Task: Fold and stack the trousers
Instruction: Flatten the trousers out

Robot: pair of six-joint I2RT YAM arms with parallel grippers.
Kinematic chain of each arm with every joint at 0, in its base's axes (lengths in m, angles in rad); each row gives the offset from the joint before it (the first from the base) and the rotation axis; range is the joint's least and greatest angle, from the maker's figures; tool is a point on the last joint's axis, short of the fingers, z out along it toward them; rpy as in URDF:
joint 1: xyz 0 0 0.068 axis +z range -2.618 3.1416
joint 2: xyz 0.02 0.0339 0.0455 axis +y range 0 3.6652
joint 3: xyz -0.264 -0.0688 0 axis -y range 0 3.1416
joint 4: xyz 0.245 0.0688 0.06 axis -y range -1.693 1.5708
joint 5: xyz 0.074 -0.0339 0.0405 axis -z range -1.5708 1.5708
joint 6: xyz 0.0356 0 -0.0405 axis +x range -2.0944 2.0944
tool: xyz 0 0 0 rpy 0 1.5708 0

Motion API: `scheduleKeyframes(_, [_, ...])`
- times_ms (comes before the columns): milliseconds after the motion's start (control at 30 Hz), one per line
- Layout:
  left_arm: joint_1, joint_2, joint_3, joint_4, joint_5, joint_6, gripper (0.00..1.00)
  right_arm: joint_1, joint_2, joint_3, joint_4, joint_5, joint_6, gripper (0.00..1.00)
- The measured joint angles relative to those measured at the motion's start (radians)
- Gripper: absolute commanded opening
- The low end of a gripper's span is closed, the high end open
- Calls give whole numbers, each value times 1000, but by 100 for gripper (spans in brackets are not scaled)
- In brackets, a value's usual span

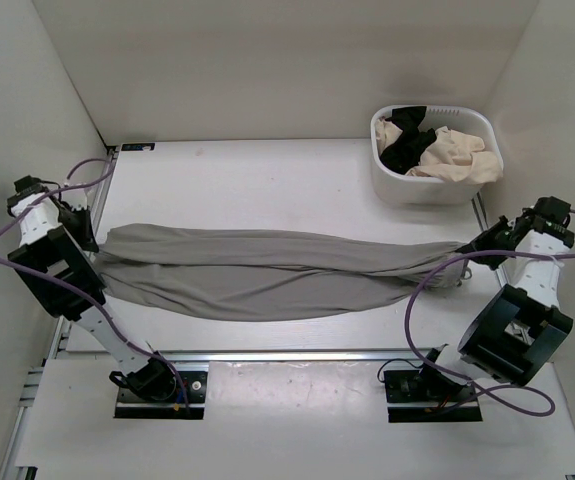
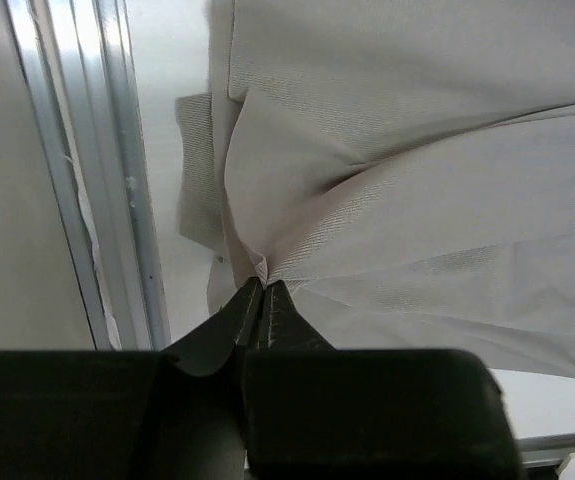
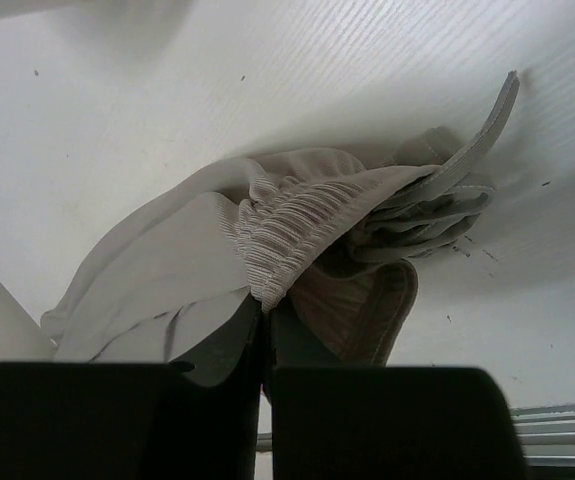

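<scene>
The grey trousers (image 1: 267, 272) stretch in a long band across the white table, from the left arm to the right arm. My left gripper (image 1: 95, 245) is shut on the leg-end fabric at the table's left edge; in the left wrist view the trousers (image 2: 417, 200) bunch into the closed gripper (image 2: 264, 285). My right gripper (image 1: 472, 250) is shut on the ribbed elastic waistband at the right end. The right wrist view shows the trousers (image 3: 167, 270) gathered into the pinched gripper (image 3: 265, 302), with folds hanging beside it.
A white basket (image 1: 437, 185) holding a black garment (image 1: 405, 140) and a beige garment (image 1: 457, 155) stands at the back right, close behind the right arm. Aluminium rails (image 2: 97, 200) run along the table's left edge and the front rail (image 1: 287, 355) near the arm bases.
</scene>
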Motion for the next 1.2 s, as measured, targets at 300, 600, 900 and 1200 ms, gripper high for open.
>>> scheduleKeyframes(300, [3, 58, 65, -11, -8, -5, 14, 0, -8, 16, 18, -30, 11, 0])
scheduleKeyframes(600, [-33, 211, 302, 16, 34, -72, 35, 39, 247, 286, 56, 98, 126, 53])
scheduleKeyframes(900, [-56, 213, 188, 20, 13, -76, 47, 273, 435, 492, -146, 262, 27, 57])
scheduleKeyframes(1200, [-56, -81, -147, 16, -142, 10, 53, 282, 108, 50, -209, 425, 92, 47])
